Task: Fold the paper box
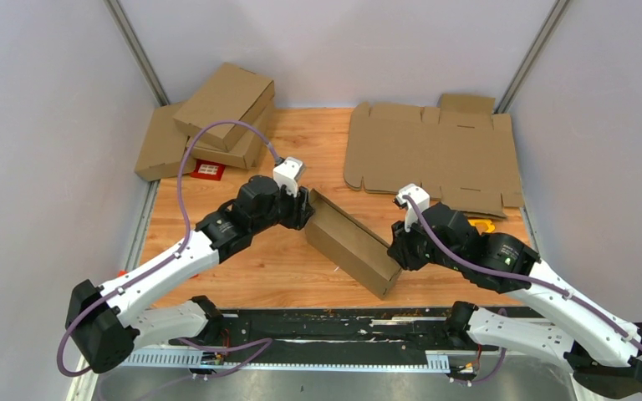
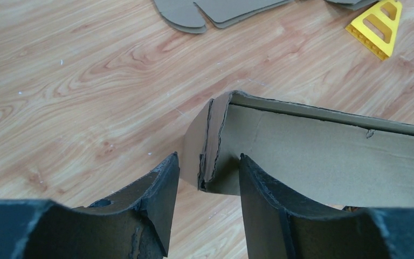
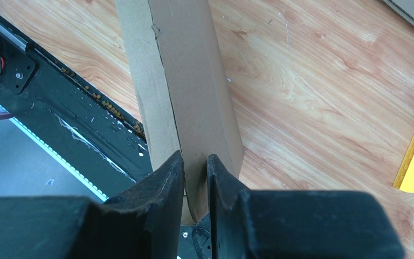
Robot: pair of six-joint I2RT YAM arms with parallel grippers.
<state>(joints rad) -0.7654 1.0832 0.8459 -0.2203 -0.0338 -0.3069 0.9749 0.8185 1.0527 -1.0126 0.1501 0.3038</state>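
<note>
Brown corrugated cardboard forms the paper box point(image 1: 347, 246), a long, shallow rectangle turned on its long side and slanting across the middle of the table point(image 1: 284, 267) between the two arms. The corner at its far end shows frayed, layered edges, and a small nick marks one inner wall. The left gripper point(image 2: 209, 181) has its fingers a little apart, closing on that frayed end wall. The right gripper point(image 3: 195, 172) is nearly closed, clamping the wall at the nearer end. Flat cardboard blanks point(image 1: 435, 154) lie behind.
</note>
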